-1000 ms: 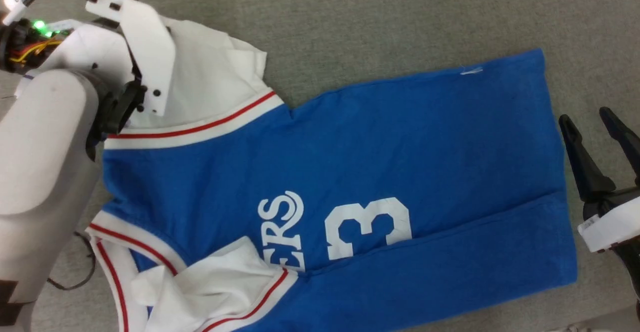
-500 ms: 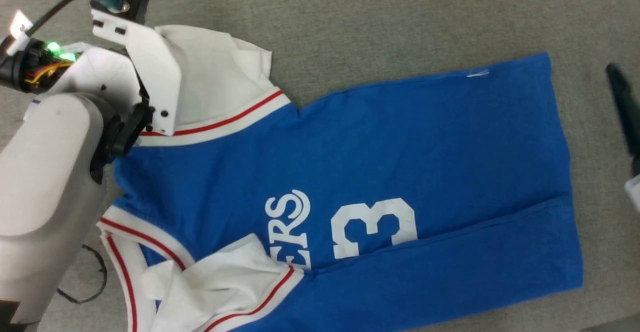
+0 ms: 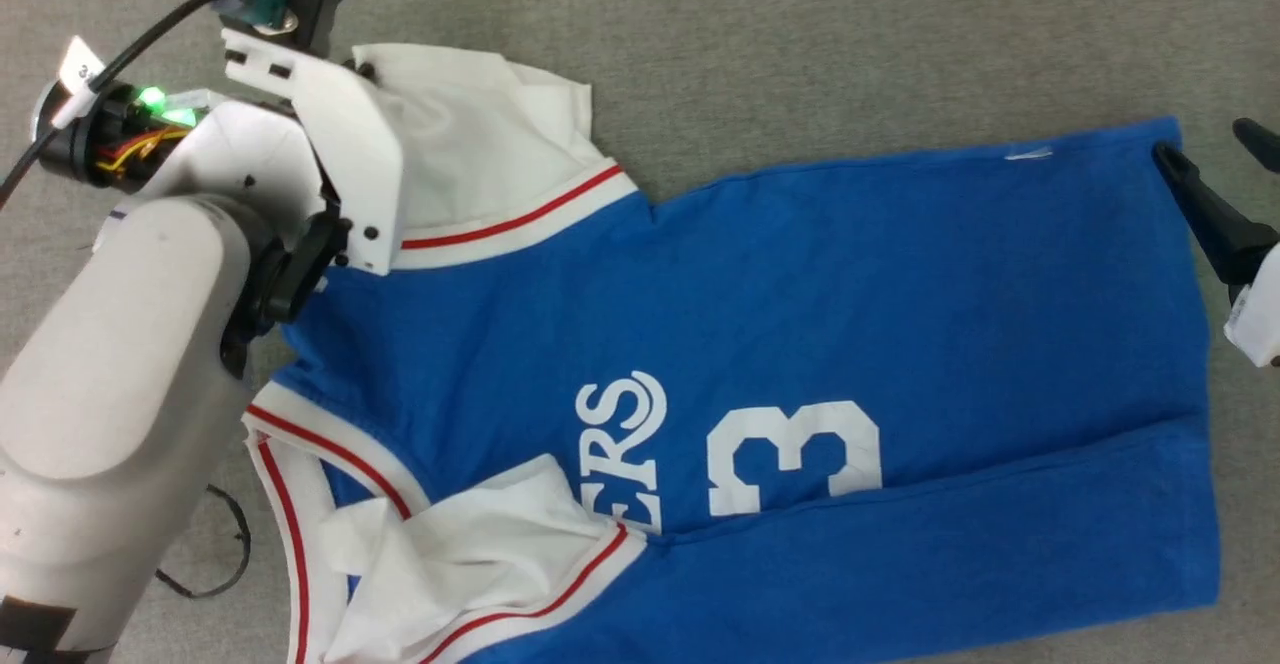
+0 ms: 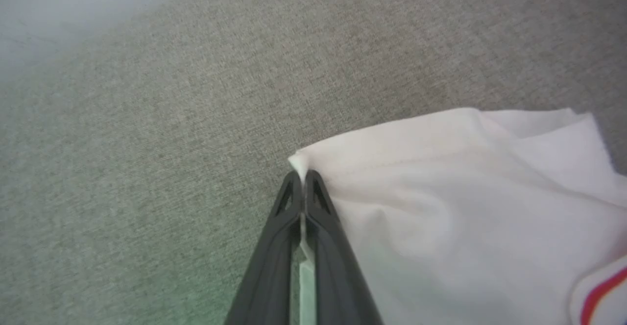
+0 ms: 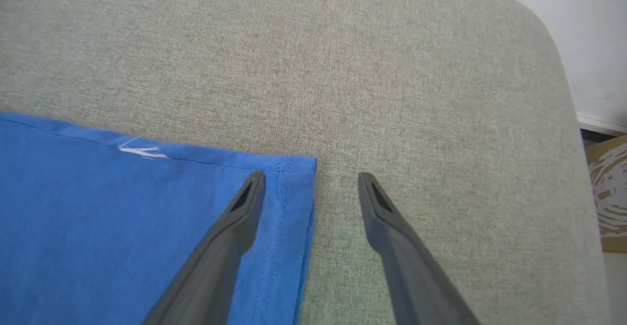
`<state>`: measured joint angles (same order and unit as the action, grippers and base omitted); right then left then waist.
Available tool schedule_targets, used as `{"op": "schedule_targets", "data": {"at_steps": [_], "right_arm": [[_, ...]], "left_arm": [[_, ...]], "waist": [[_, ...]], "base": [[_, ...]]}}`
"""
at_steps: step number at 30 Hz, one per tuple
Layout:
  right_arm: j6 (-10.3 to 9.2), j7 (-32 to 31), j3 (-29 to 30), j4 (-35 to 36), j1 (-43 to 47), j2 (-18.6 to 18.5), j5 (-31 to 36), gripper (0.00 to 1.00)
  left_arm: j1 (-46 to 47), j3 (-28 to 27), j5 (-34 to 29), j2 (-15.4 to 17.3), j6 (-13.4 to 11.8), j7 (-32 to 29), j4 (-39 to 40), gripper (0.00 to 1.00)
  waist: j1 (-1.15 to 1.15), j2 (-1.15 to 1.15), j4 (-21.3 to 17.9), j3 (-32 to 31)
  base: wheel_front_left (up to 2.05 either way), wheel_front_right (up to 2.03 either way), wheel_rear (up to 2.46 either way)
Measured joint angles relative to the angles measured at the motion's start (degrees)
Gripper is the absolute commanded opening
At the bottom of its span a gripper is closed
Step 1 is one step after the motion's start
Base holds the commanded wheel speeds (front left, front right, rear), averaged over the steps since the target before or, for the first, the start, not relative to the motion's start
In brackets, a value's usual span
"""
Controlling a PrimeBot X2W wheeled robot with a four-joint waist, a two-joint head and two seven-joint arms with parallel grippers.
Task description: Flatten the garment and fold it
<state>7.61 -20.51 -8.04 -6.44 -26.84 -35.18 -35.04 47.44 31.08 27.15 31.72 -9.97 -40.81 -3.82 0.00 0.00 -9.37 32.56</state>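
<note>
Moved up along the hem within the last sec., the right gripper (image 5: 310,175) is now seen at the far hem corner (image 5: 294,167) of the garment (image 3: 850,294). The head cam. has also been swung, so the whole scene sits further right in frame. The pinch held by the left gripper (image 4: 304,174) is new vs. 1 sec. ago.

Nearest the robot, a lengthwise near flap (image 3: 900,564) of the blue body is seen folded over the front. Its edge cuts across the bottom of the white numeral 3 (image 3: 795,456) & the lettering (image 3: 615,444), of which "ERS" can be read. At lower left the near sleeve (image 3: 470,544) is bunched up, w/ its red-striped trim twisted. The garment is laid front-up on a grey fabric surface (image 3: 850,34), neck to the robot's left, hem to its right.

Further out, the pale left forearm (image 3: 110,424) is stretched beside the neck end. The left gripper is clamped tight on the edge of the far sleeve (image 3: 480,134), w/ white cloth nipped btwn its fingertips. At far right, the right gripper is held spread wide, nothing gripped: one finger (image 5: 230,227) is seen over blue cloth, the other over bare grey surface. Whether the cloth is touched can't be told. A small white thread mark (image 5: 139,151) is visible by the far side edge.
</note>
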Motion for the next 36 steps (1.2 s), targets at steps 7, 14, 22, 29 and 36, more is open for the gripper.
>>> {"op": "schedule_targets", "data": {"at_steps": [7, 14, 22, 29, 36], "right_arm": [[0.00, -0.02, -1.76, -4.60, -1.61, -0.90, -1.99, 0.30], [0.02, -0.08, -1.77, -6.58, -3.14, -0.94, -2.76, 0.00], [0.02, 4.65, -0.96, -6.99, -2.93, -1.13, -2.16, 0.00], [0.01, 7.03, 2.11, -4.87, 2.92, -1.10, -1.86, 0.00], [0.00, 7.92, 6.23, -1.07, 12.82, 1.05, -1.04, 0.00]], "left_arm": [[1.13, 0.48, -0.11, -1.19, -0.16, 0.60, 0.43, 0.00], [1.02, 0.74, -0.58, -1.25, -0.15, 4.61, 0.45, 0.00], [-1.85, -2.25, -1.87, -0.85, -0.71, 19.14, 2.63, 0.00], [-13.17, -6.30, 0.60, 0.42, -3.78, 27.74, 10.42, 0.00], [-30.45, -10.13, 3.60, 1.12, -8.95, 34.31, 20.42, 0.00]], "waist": [[0.00, 0.00, 1.74, 1.37], [0.00, 0.00, 2.45, 0.96], [0.00, 0.00, 2.47, -2.55], [0.00, 0.00, 2.56, -7.29], [-0.02, 0.00, 3.36, -12.62]], "base": [[0.00, 0.00, 0.00], [0.00, 0.00, 0.00], [0.00, 0.00, 0.00], [0.00, 0.00, 0.00], [0.00, 0.00, 0.00]]}}
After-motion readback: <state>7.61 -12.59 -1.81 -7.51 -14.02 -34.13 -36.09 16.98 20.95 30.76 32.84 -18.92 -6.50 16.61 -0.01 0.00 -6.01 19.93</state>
